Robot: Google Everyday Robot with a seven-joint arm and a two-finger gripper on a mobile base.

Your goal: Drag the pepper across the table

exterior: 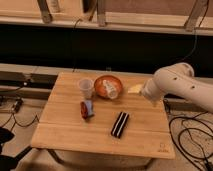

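Hanging over the right edge of the table (65,125), the white arm (175,85) bends in from the right side of the view, and the gripper (151,98) sits at its lower end, well above the planks near the far right corner; how wide it stands, and whether it has hold of anything, cannot be told from this view; it is well apart from the pepper (83,110), which lies on the left half of the tabletop, dark red and glossy, its long side running roughly towards the camera; the blue sponge (89,107) lies right against the pepper's right side, touching it or very nearly so; behind the pair, towards the far edge, a pale translucent cup (86,88) stands upright; just to the right of the cup sits the round orange-red bowl (102,82), with a whitish object (112,91) lying in it, its kind not clear; a pale yellow item (135,89) lies on the planks between the bowl and the gripper, close to the arm's end; nearer the camera, around the middle of the table, a dark striped packet (119,124) lies at a slant, apart from everything else; a small dark logo mark (161,148) shows at the near right corner; dark cables (192,132) trail over the floor to the right of the table.
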